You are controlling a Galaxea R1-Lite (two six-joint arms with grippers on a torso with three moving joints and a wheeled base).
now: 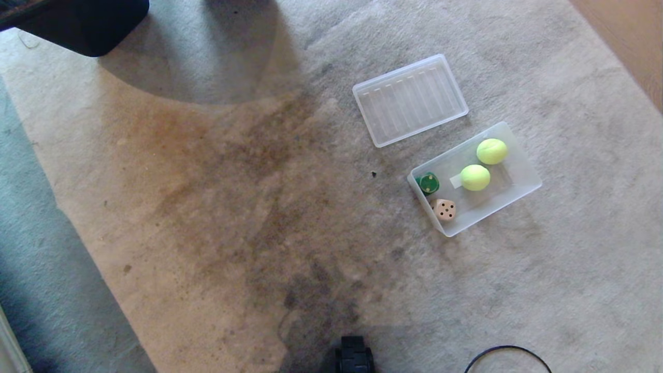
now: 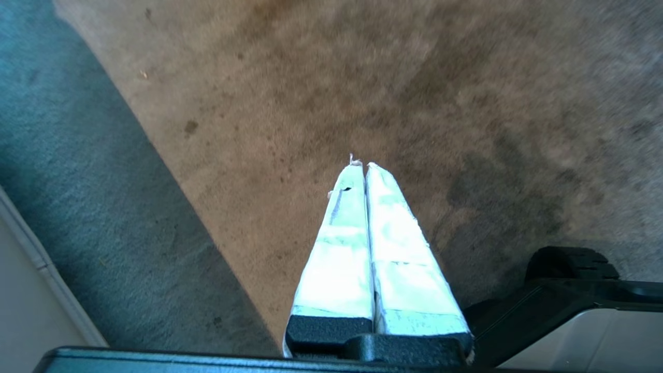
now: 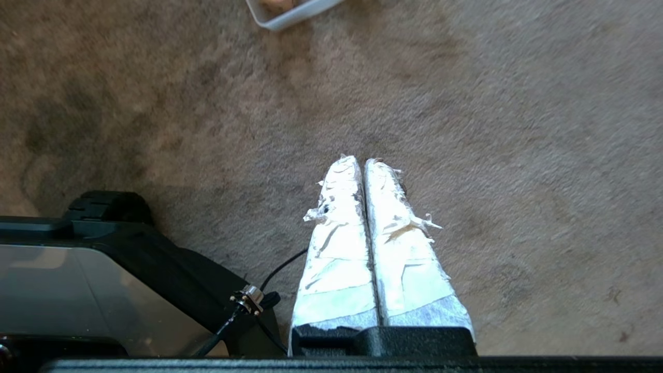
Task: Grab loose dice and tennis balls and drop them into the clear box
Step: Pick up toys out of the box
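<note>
The clear box (image 1: pixel 523 184) lies on the carpet at the right of the head view. Inside it are two tennis balls (image 1: pixel 491 151) (image 1: pixel 475 177), a dark green die (image 1: pixel 429 183) and a tan die (image 1: pixel 444 210). A corner of the same box (image 3: pixel 290 18) shows far ahead in the right wrist view. My left gripper (image 2: pixel 361 165) hangs shut and empty over the stained carpet. My right gripper (image 3: pixel 361 160) is shut and empty too, well short of the box. Neither arm appears in the head view.
The flat ribbed lid (image 1: pixel 410 99) lies just beyond the box. A dark object (image 1: pixel 83 23) sits at the far left corner. My base (image 1: pixel 355 357) and a black cable loop (image 1: pixel 505 352) show at the near edge. Grey-blue floor (image 1: pixel 31 259) borders the rug on the left.
</note>
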